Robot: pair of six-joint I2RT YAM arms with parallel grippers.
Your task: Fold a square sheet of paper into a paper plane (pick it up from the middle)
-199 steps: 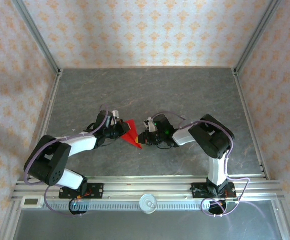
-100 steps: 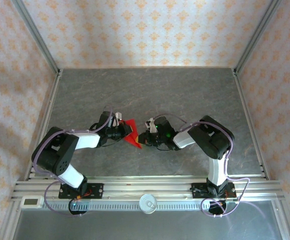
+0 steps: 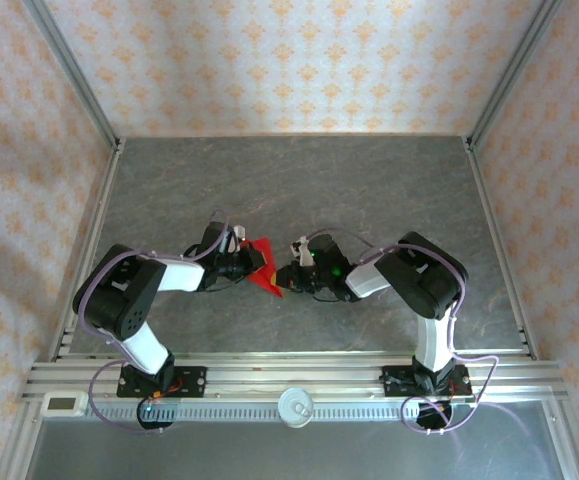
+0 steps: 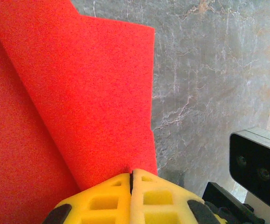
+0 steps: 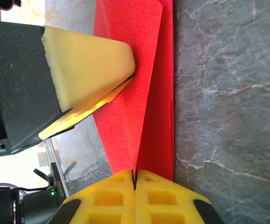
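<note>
**Square sheet of paper, mid-fold.** The square sheet of paper [image 3: 262,264], creased into a narrow red wedge with overlapping flaps, lies at mid-worktop between the two arms and is pinched from both sides.

- **Left gripper** [image 4: 131,173]: jaws pressed together on the edge of one flap.
- **Right gripper** [image 5: 135,173]: jaws likewise closed, on the folded spine at the opposite end.
- **Worktop** [image 3: 389,190]: grey and marbled, beneath the paper. The overhead view does not settle whether the paper rests on it or is raised slightly clear.

**Risks.** With both ends clamped, a diverging pull could tear the thin sheet or drag an edge out of one pinch. An uneven twist would skew the centre crease. A shallow bite on the flap could let the layers slide apart.
</note>
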